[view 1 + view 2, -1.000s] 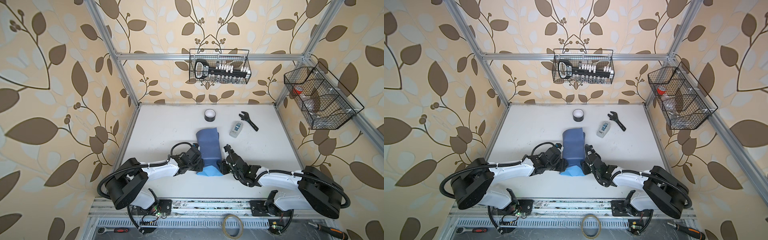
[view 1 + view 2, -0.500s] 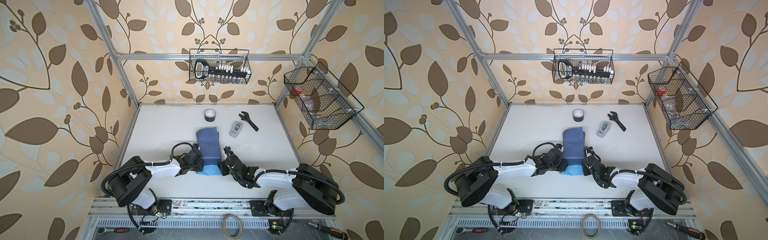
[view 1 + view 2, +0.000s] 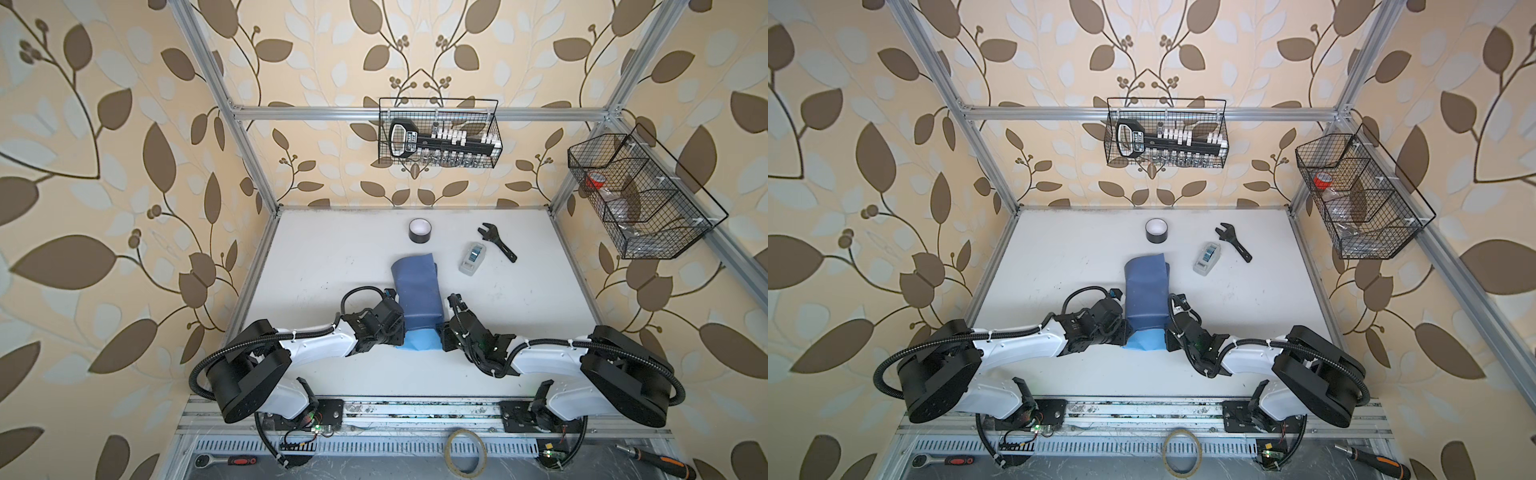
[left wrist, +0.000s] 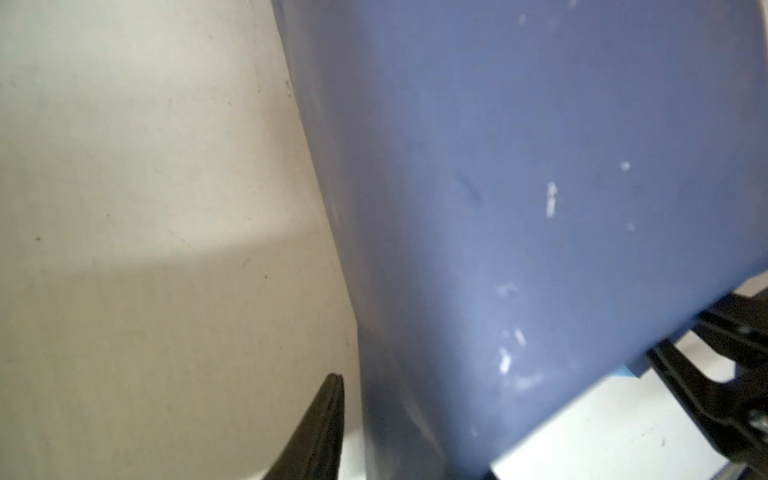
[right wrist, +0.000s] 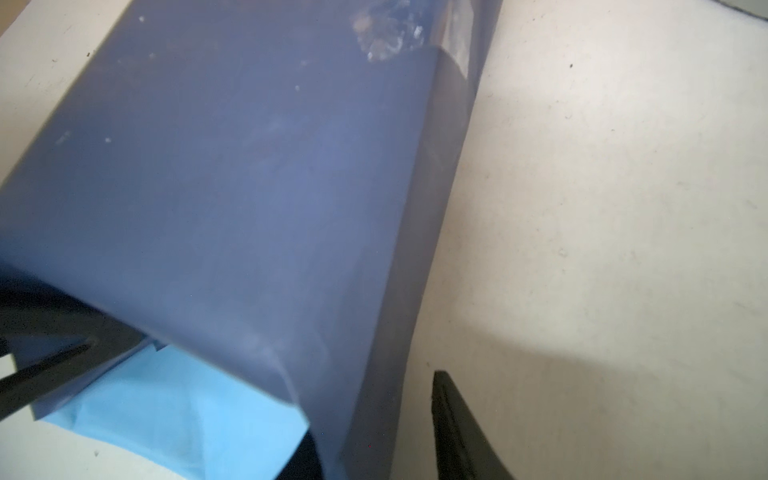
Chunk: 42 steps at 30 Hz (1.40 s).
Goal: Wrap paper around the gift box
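While folding the paper (image 3: 417,291) over the hidden box, mid tabletop (image 3: 332,257), pointing its long side from near to far. Reaching its near end from both sides with the left claw (image 3: 401,334) and right claw (image 3: 443,332), equally close. Not showing if gripping or open.

both top views hang high over the front edge of the desk (image 3: 332,257), looking down n toward the back edge, whole desk in shot, nearly identical pics. left wrist cam v close on the paper (image 4: 540,166) from the desk's left side, right wrist cam same from the right. all four share the paper.
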Each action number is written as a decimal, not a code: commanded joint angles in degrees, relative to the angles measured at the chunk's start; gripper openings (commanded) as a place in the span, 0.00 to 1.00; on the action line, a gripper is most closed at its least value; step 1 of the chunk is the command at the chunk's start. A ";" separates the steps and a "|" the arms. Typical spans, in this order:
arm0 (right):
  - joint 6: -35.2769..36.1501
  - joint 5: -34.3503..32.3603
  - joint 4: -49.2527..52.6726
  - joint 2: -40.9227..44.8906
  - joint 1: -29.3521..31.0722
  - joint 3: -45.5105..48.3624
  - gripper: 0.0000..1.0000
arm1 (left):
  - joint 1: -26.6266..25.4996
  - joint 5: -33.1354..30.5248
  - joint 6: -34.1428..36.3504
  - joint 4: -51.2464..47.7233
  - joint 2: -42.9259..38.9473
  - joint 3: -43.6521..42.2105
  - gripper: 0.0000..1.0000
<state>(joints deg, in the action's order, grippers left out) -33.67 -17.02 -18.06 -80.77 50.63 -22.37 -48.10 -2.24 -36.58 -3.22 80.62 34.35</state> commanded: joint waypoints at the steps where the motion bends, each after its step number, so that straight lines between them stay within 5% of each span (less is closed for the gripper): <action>1: -0.79 -1.30 -0.58 -0.77 0.34 0.49 0.34 | -0.69 -2.99 -0.60 -1.64 1.32 1.49 0.30; 11: -2.07 -2.47 0.10 0.21 0.42 1.97 0.36 | -0.77 -4.23 -1.39 -0.83 4.25 1.70 0.19; 30: -3.13 -3.33 -2.08 -1.84 0.43 0.66 0.23 | -0.77 -4.81 -1.83 -0.72 3.97 2.66 0.05; 38: -4.18 -0.84 -1.16 1.74 0.51 3.67 0.35 | -0.77 -4.88 -2.05 -0.49 4.09 2.48 0.04; 42: -4.73 -0.38 -1.72 2.12 0.87 4.73 0.34 | -0.77 -4.84 -2.08 -0.29 4.35 2.48 0.04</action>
<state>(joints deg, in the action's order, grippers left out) -37.43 -17.74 -19.97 -79.18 51.05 -18.96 -48.47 -5.06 -37.91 -2.85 84.51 35.18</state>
